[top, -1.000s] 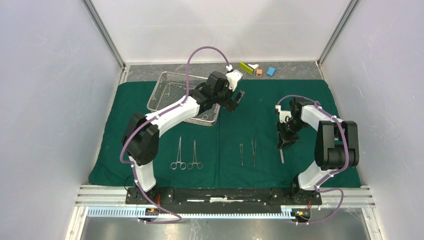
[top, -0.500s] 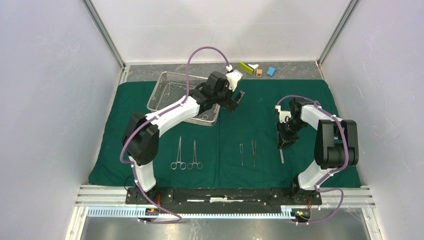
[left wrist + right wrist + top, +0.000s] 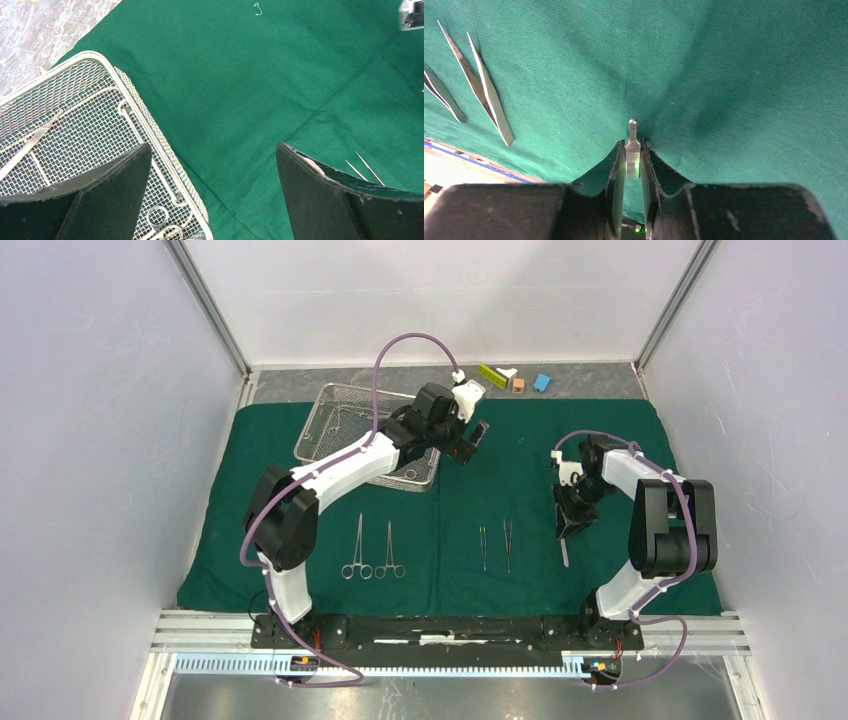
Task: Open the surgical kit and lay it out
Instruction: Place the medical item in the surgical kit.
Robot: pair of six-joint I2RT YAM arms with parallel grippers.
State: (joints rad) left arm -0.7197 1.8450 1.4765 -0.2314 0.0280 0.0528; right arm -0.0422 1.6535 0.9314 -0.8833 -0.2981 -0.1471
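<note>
Now my right pincer (image 3: 633,148) clamps a slim steel instrument (image 3: 632,129) over dark green cloth (image 3: 734,75); my left pincer (image 3: 214,160) gapes wide.

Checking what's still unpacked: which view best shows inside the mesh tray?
Left wrist: the mesh tray sits close, ring handles and a slim steel instrument visible inside. Top external shows it small, partly behind the left arm; right wrist misses it.

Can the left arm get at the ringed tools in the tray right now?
Probably yes. The left gripper hovers by the tray with jaws wide open and empty. The tray has no lid, and the ringed tools lie uncovered close beneath the gripper.
</note>
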